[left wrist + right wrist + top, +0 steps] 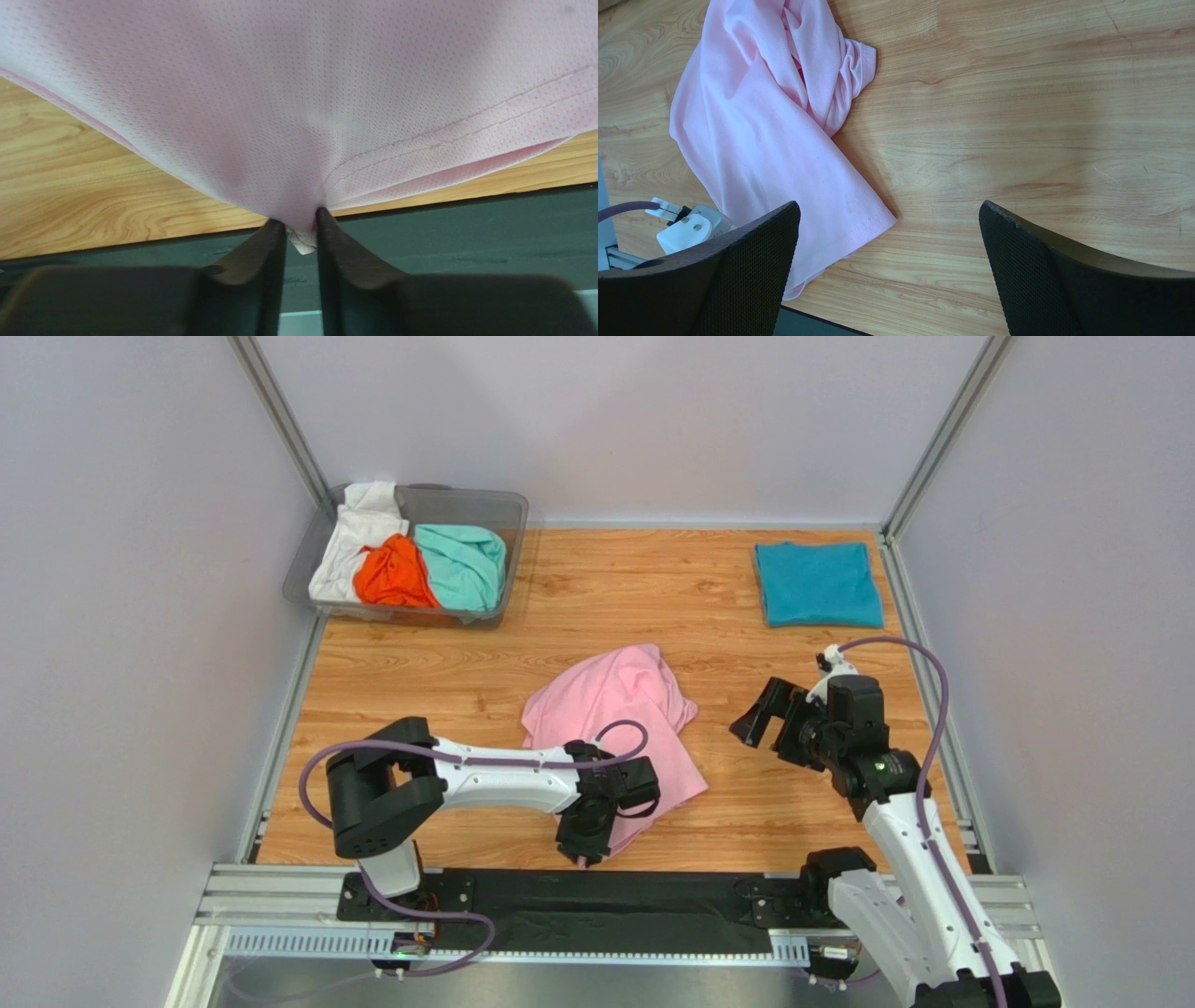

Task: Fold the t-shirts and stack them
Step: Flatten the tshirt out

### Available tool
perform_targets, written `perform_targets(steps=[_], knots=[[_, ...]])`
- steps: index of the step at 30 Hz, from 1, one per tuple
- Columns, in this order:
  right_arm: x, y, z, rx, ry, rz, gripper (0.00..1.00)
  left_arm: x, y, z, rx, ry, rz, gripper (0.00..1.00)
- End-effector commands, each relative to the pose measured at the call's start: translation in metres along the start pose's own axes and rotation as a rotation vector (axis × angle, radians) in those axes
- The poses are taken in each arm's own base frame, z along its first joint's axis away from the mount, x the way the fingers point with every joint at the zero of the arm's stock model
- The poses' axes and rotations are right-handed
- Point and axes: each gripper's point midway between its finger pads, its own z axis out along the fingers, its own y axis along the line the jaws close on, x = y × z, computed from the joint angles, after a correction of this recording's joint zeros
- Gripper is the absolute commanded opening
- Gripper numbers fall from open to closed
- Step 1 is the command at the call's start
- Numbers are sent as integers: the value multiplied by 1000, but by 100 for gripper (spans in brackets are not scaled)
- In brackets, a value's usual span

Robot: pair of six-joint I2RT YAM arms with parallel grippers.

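The pink t-shirt point(617, 721) lay crumpled near the middle of the tabletop point(603, 602), its near edge reaching the front lip. It looked light, thin and limp, a fine mesh-like knit that would likely sag and drag rather than keep a shape, so a firm pinch on a hem or corner seemed the sensible hold. The left hand point(300, 224) was clenched on just such a spot, a nub of near hem caught between its fingers. The right hand point(765, 717) hung released, jaws wide, above bare wood beside the shirt. I couldn't pick out collar, label or sleeves in the bunching, nor how much cloth the pinch held. A teal t-shirt point(818, 583) sat folded at the far right.
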Motion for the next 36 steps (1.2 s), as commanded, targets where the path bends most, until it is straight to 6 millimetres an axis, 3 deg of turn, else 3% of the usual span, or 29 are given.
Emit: perform_targets(steps=[1, 2, 3, 4, 9, 12, 16, 17, 23, 30, 36], knots=[[-4, 2, 0, -12, -24, -18, 100, -4, 11, 6, -68, -29, 22, 23], [-4, 2, 0, -11, -25, -18, 100, -5, 12, 3, -69, -39, 20, 18], [-3, 4, 0, -23, -17, -20, 100, -9, 15, 2, -82, -57, 14, 4], [-2, 5, 0, -30, -11, -22, 100, -11, 15, -2, -78, -73, 4, 0], [4, 7, 0, -44, 21, -32, 97, -30, 27, -27, -55, -170, -53, 0], [18, 21, 0, -93, 79, -81, 96, -47, 40, -51, -3, -260, -111, 0], [47, 34, 5, -70, 174, -206, 96, -70, 56, -94, 85, -410, -157, 0], [62, 40, 7, -74, 223, -252, 96, -76, 62, -102, 90, -440, -173, 0], [86, 52, 12, -60, 289, -341, 96, -106, 99, -160, 113, -665, -234, 0], [100, 76, 11, -146, 281, -453, 97, -122, 138, -200, 60, -811, -320, 0], [121, 91, 16, -211, 272, -520, 97, -129, 155, -223, 49, -888, -388, 0]])
